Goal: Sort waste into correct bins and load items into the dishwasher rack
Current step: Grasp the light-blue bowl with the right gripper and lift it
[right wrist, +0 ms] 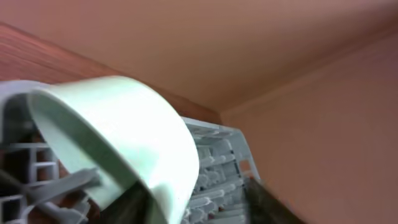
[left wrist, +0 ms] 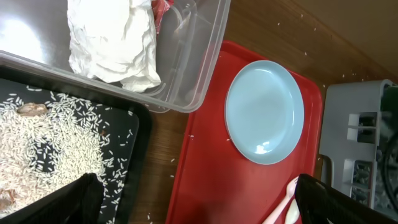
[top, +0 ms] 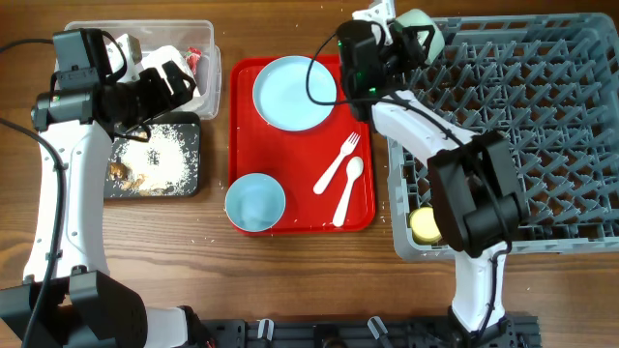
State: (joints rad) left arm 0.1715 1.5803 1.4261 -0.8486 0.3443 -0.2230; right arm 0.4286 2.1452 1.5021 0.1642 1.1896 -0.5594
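Observation:
My left gripper (top: 179, 82) (left wrist: 199, 208) is open and empty, above the near edge of the clear tub (top: 215, 43) (left wrist: 199, 68). The tub holds the crumpled white napkin (left wrist: 112, 43) and a red wrapper scrap (left wrist: 163, 9). The black tray (top: 191, 179) (left wrist: 134, 155) holds rice (left wrist: 50, 137) and brownish bits. My right gripper (top: 406, 43) (right wrist: 202, 208) is at the dishwasher rack's (top: 542, 126) far left corner. Its fingers stand apart with the tilted mint-green bowl's (top: 426, 27) (right wrist: 124, 124) wall between them. The yellow cup (top: 426, 225) sits in the rack.
The flat red tray (top: 300, 145) (left wrist: 211, 174) holds the pale blue plate (top: 294, 92) (left wrist: 264, 112), pale blue bowl (top: 255, 203), fork (top: 338, 161) and spoon (top: 349, 188). Loose rice grains lie on the wooden table near the black tray.

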